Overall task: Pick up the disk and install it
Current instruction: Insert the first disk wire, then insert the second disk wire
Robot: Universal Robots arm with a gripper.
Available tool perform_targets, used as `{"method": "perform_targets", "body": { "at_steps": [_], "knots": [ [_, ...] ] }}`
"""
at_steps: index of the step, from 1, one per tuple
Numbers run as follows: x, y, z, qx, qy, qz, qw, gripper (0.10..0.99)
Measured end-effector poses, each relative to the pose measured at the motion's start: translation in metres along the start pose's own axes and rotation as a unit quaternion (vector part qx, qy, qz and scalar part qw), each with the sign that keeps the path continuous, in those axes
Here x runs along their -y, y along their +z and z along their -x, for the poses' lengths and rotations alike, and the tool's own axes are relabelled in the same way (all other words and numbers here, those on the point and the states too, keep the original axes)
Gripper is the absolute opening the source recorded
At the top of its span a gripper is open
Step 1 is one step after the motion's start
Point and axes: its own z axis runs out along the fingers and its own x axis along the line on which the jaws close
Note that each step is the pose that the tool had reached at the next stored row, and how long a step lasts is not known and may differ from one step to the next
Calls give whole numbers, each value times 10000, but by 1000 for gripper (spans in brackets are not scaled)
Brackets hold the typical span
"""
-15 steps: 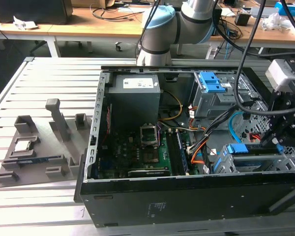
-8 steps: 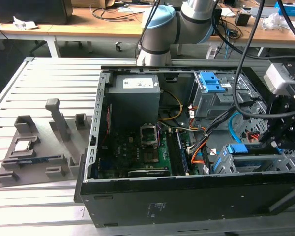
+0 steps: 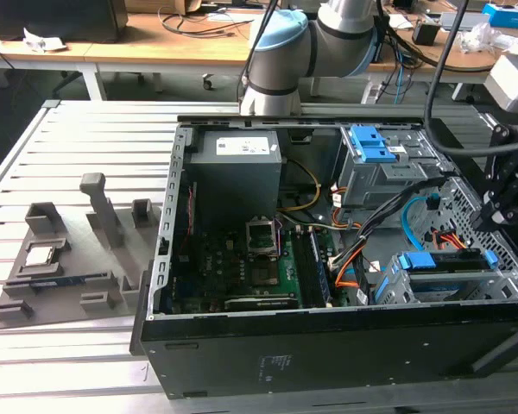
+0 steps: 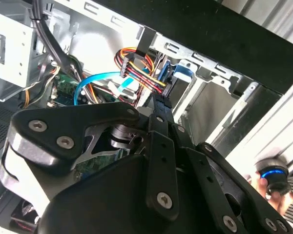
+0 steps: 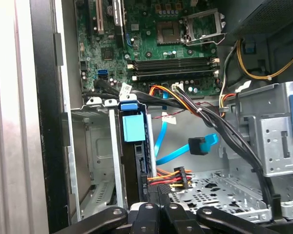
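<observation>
The disk [image 3: 445, 278] sits in the low drive bay at the front corner of the case [image 3: 328, 362], on the exterior view's right. It looks already slid between the bay's rails, with the blue frame showing at both ends. In the first wrist view a thin dark edge under a blue tab is probably the same disk seen end-on, though I cannot be sure.

By its looks it is a rigid metal block, fairly heavy for its size and not forgiving of knocks or twisting. The flat metal faces would be slippery. The long side edges, where the plastic frame runs, seem the safest hold, and the label face and the connector end are best left alone.

The claw [image 3: 501, 211] hangs inside the case just above the bay's outer end, very near the disk. Its tips are closed, with no room for the disk between them.

Also hard to judge is whether the disk is fully seated, since the bay walls and a cable bundle [image 5: 205, 114] hide its connector end. A loose blue cable [image 5: 200, 145] lies just beside the bay inside the case. The arm [image 3: 285, 52] rises behind the case and is cut off. The case itself stands on the slatted bench [image 3: 78, 129].
</observation>
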Motion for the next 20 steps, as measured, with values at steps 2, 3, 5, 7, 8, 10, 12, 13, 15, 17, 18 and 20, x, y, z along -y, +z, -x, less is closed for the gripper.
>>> {"method": "perform_targets", "body": {
  "at_steps": [2,3,5,7,8,10,12,13,15,17,18,20],
  "knots": [
    [-1,-22,2,-2,0,0,10000,106],
    [-1,-23,2,-3,0,0,10000,106],
    [-1,-24,2,-5,0,0,10000,106],
    [-1,-25,2,-5,0,0,10000,106],
    [-1,-25,3,-5,0,0,10000,106],
    [-1,-25,2,-5,0,0,10000,106],
    [-1,-25,3,-5,0,0,10000,106],
    [-1,-25,2,-5,0,0,10000,106],
    [-1,-26,2,-5,0,0,10000,106],
    [-1,-26,2,-4,0,0,10000,106],
    [-1,-26,3,-5,0,0,10000,106],
    [-1,-26,3,-5,0,0,10000,106]
  ]
}}
